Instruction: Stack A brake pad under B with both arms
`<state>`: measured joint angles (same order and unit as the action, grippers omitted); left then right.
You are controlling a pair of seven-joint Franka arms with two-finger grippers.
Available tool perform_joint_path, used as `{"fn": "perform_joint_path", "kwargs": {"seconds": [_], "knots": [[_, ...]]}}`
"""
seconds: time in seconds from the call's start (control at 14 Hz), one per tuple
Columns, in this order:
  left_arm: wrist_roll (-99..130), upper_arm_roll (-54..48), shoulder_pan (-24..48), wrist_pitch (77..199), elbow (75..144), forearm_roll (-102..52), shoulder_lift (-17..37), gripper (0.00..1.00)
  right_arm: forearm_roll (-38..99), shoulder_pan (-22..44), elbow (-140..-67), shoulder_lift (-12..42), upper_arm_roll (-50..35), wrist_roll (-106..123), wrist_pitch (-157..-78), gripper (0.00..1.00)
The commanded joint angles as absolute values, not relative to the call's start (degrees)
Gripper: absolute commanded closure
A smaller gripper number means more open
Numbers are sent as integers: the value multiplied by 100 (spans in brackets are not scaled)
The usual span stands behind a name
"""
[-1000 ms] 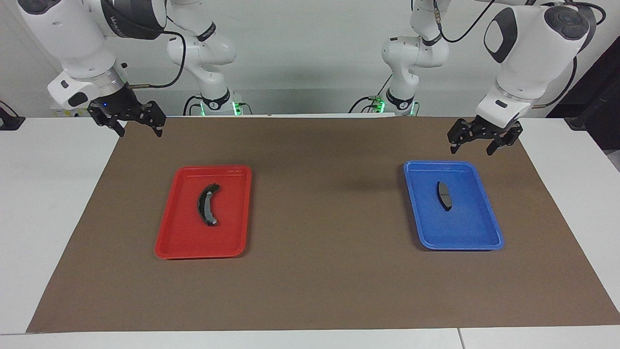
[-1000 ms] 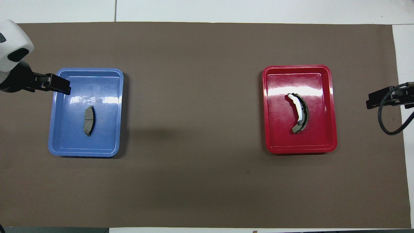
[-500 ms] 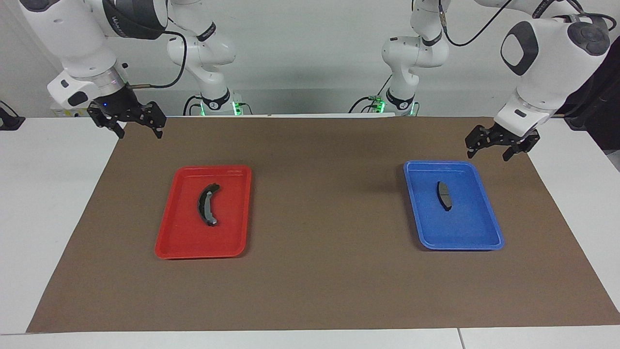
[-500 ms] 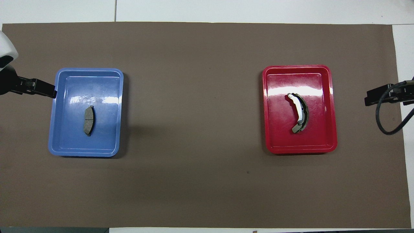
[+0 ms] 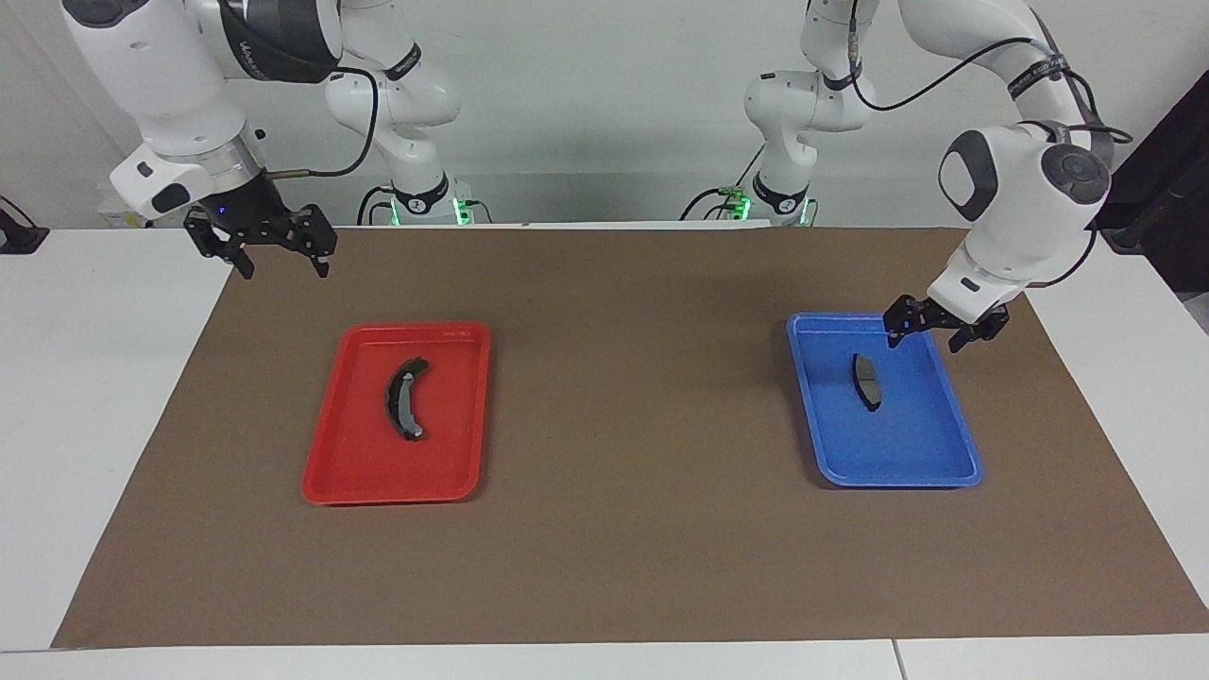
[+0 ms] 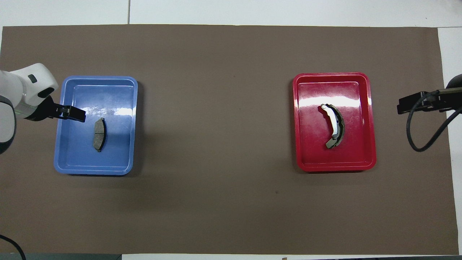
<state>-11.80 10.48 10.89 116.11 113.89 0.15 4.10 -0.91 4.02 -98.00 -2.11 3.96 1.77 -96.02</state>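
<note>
The A brake pad [image 5: 866,382] [image 6: 99,134], short and dark grey, lies in the blue tray [image 5: 897,480] [image 6: 94,171]. My left gripper [image 5: 930,332] [image 6: 76,115] hangs open and empty over the side of that tray toward the left arm's end of the table, just short of the pad. B [image 5: 404,397] [image 6: 334,126], the long curved pad with a pale strip, lies in the red tray [image 5: 387,496] [image 6: 335,168]. My right gripper [image 5: 279,260] [image 6: 404,107] is open and empty, raised over the mat's edge at the right arm's end, well clear of the red tray.
A brown mat [image 5: 623,397] covers most of the white table, and both trays stand on it with a wide stretch of bare mat between them. A black cable [image 6: 415,141] loops beside the right gripper.
My left gripper has come down and in from beside the blue tray to over its side near the short pad. The right gripper has edged slightly toward the red tray. Both pads lie still.
</note>
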Motion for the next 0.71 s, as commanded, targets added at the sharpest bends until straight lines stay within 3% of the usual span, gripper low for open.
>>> {"fn": "perform_joint_path", "kwargs": {"seconds": [0.0,0.36,0.64], "knots": [[-1213,1028,1125,12460,12302,88,273,1,175,501,-10265,-335,387,211,-9958,1],[-1073,1028,1125,13761,13340,88,334,1,343,536,-10721,254,387,114,-10905,1],[-949,1028,1125,14045,13456,88,395,2,352,650,-11074,430,387,71,-11328,1]]}}
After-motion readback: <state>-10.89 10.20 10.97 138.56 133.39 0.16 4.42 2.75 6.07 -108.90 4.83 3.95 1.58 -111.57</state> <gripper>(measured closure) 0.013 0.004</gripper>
